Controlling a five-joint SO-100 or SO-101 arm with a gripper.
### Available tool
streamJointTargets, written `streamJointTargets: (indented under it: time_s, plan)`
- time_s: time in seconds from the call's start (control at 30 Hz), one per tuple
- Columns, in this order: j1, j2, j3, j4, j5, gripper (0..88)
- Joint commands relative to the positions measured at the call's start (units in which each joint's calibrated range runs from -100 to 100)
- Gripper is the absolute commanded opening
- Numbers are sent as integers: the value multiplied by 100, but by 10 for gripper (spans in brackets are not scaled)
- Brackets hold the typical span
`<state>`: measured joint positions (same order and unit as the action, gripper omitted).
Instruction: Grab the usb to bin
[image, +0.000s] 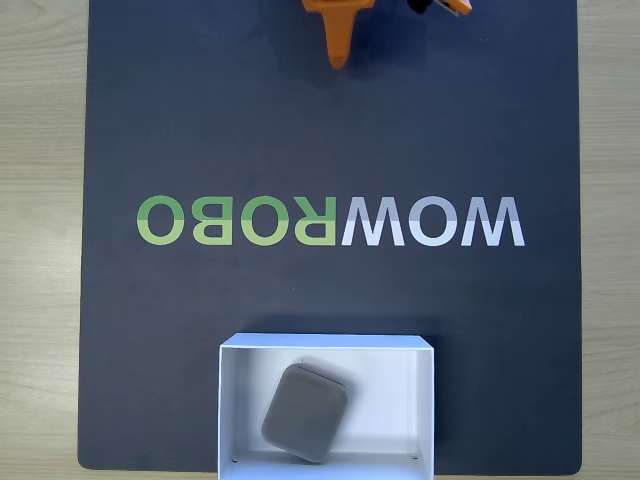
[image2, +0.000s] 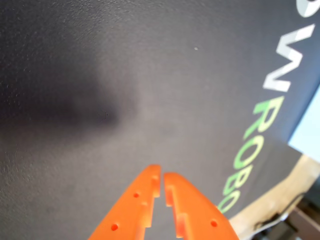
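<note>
The gripper (image: 340, 55) sits at the top edge of the fixed view, an orange point reaching down onto the dark mat (image: 150, 130), and it holds nothing. Most of it is cut off by the frame edge, so its state cannot be read there. Well apart from it, at the bottom of that view, the bin (image: 410, 345) stands with its lower wall running out of frame. The usb (image: 304, 412) lies flat inside it, turned at an angle, a little left of the bin's middle and clear of the side walls; whether its lower corner touches the near wall is hard to tell. The mirrored logo (image: 330, 221) lies between arm and bin.

Judged from this, the drop looks done and the step in hand is to rest clear. Doing that well means keeping the arm high and away from the bin, so nothing nudges the thin walls or the block.

In the wrist view the gripper (image2: 162, 175) rises from the bottom edge with its two orange fingers (image2: 137, 200) clenched, only a thin slit between their tips and nothing in it. Below them is bare mat, soft with blur, under a broad dim shadow. The logo runs up the right side, partly cropped. A pale patch at the right edge may be the bin, but too little shows to say.
</note>
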<state>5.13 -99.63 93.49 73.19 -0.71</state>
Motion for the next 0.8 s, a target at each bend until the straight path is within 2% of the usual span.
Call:
streamJointTargets:
  time_s: [0.0,0.77]
  plan:
    - [43,48,-180,62,18,9]
    - [43,48,-180,62,18,9]
